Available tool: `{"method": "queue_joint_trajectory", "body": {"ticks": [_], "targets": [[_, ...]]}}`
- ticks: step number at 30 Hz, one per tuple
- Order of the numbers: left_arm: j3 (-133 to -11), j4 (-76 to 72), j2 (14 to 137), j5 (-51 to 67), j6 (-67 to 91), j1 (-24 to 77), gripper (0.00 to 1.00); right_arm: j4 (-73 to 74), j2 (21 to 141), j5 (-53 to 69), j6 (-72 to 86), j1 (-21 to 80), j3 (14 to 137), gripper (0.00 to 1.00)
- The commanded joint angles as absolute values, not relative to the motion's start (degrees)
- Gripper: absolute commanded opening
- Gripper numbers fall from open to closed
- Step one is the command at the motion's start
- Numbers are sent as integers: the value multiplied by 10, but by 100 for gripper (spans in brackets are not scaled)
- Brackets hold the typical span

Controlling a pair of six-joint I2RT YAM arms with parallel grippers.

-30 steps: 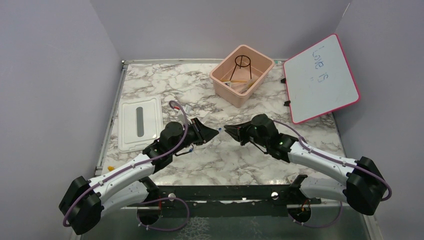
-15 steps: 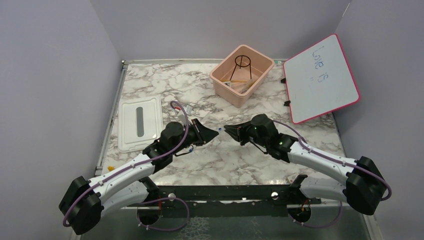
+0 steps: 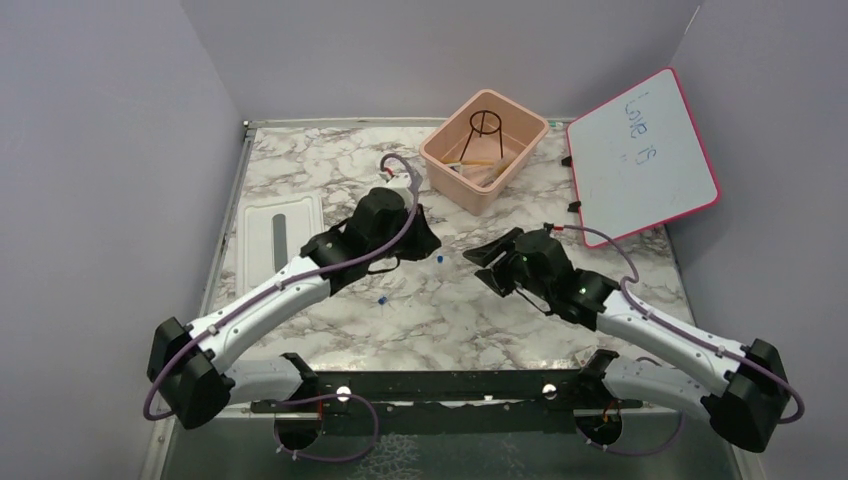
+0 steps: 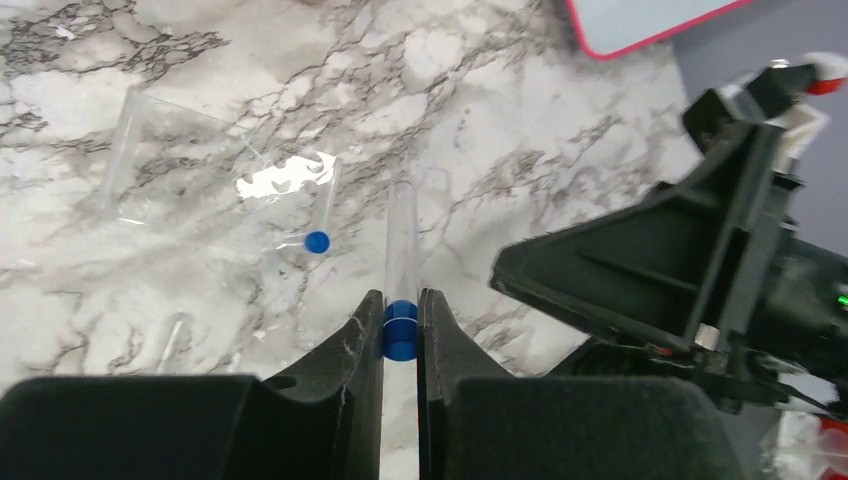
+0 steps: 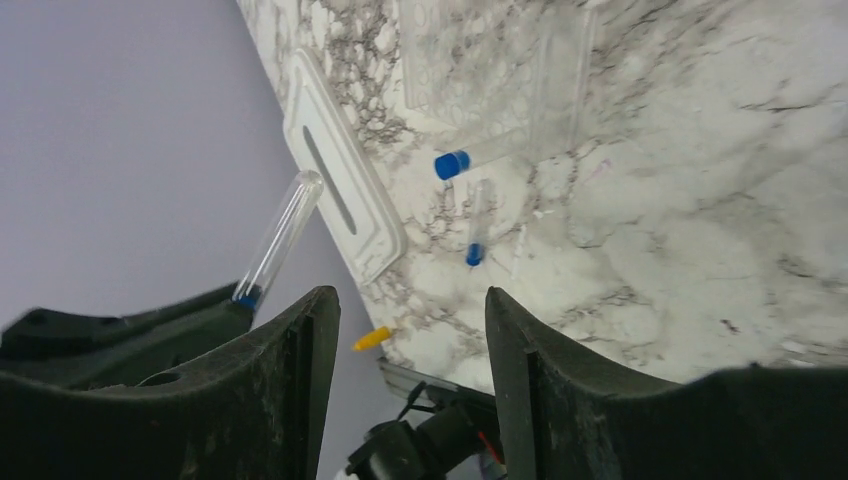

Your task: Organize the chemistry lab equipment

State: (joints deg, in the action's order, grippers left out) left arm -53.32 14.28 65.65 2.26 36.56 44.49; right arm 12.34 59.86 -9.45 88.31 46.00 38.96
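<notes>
- The left gripper [image 4: 401, 300] has swung from the right gripper [image 5: 408, 295] toward the pink bin [image 3: 447, 170].
- We see its jaws clamped on the cap end of a clear blue-capped tube [image 4: 402, 230], glass jutting ahead.
- The right gripper's jaws have parted, empty.
- Loose capped tubes [image 5: 455, 163] lie on the marble table [image 3: 500, 310].

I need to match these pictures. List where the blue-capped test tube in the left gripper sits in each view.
Top external: too small to make out, at the tip of the left gripper, near centre.
Left wrist: the test tube is bottom centre, pointing up.
Right wrist: left of centre, slanting up.
Shared landmark: the left gripper clamping it.
</notes>
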Motion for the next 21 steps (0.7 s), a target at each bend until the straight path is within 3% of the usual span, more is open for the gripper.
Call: {"method": "queue_joint_trajectory", "body": {"ticks": [1,13,21], "targets": [[-641,352,742,21,258,447,9,228,526,-152,792,457,342,59],[-1000,603,998,4,168,447,11,337,411,-172,753,457,222,57],[-1140,695,1124,-14,141,455,11,340,403,-170,752,457,182,57]]}}
